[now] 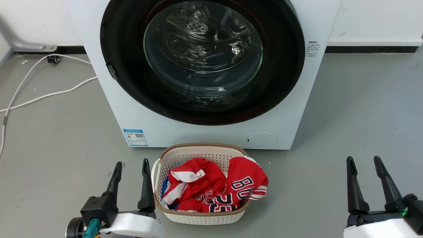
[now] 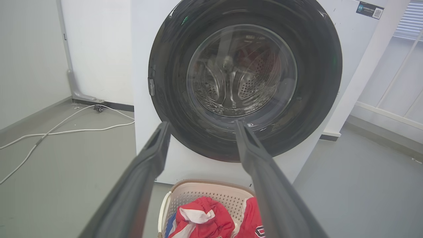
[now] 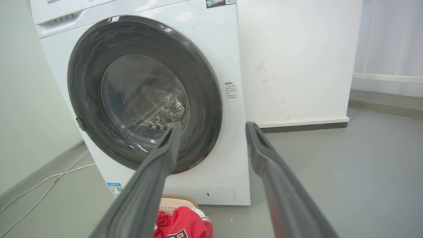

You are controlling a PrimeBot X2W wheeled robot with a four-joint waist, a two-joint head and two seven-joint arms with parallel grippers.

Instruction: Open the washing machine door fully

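Both claws are parked low with nothing in them. The left gripper [image 1: 132, 162] has its fingers spread and sits just beside the left edge of the laundry basket [image 1: 201, 145]. The right gripper [image 1: 363, 159] is spread too, off to the right and well apart from everything. The washing machine door [image 1: 202, 56] looks fully shut, flush on the front of the washing machine [image 1: 211, 132], so the job hasn't really started and the reach is the step in hand. There's a small dark tab [image 1: 111, 71] on the door's left rim. I'm guessing that's the catch side, with the hinge on the right, though I can't see a hinge. If so, I'd send the left gripper up there, slip one finger behind the rim at the tab and keep off the glass. Then pull out in an arc, not straight back, so the finger doesn't slide off the glossy ring. The basket with the red jerseys [image 1: 214, 185] sits right in front, so come in from the side and over it. The door's bottom edge looks higher than the basket, so the swing should clear it.
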